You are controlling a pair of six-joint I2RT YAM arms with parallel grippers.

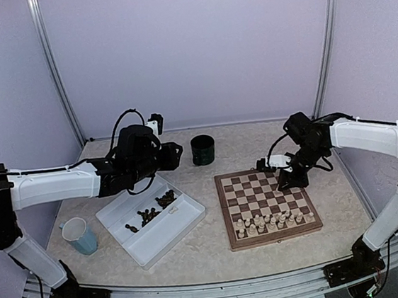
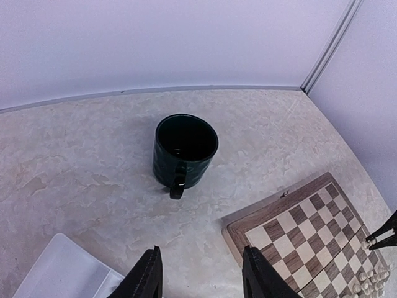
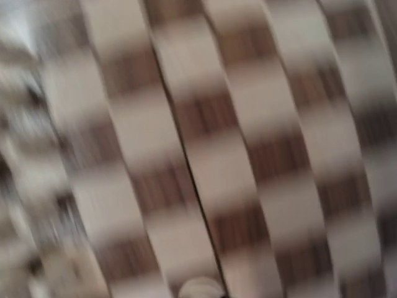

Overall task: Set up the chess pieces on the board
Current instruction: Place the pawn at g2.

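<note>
Left jaws hang apart and empty above the tray (image 1: 164, 236), which sits at 9 o'clock from the board (image 1: 222, 210). Dark pieces (image 1: 151, 212) lie loose in it. Cream pieces (image 1: 274, 220) stand along the board's 6 o'clock rows. Right jaws are together, low over the board's 2 o'clock squares; the blurred wrist view hides whether they pinch a piece. Best handling: descend straight, centre on one square, release only once the base sits flat, and lift clear of neighbours.
</note>
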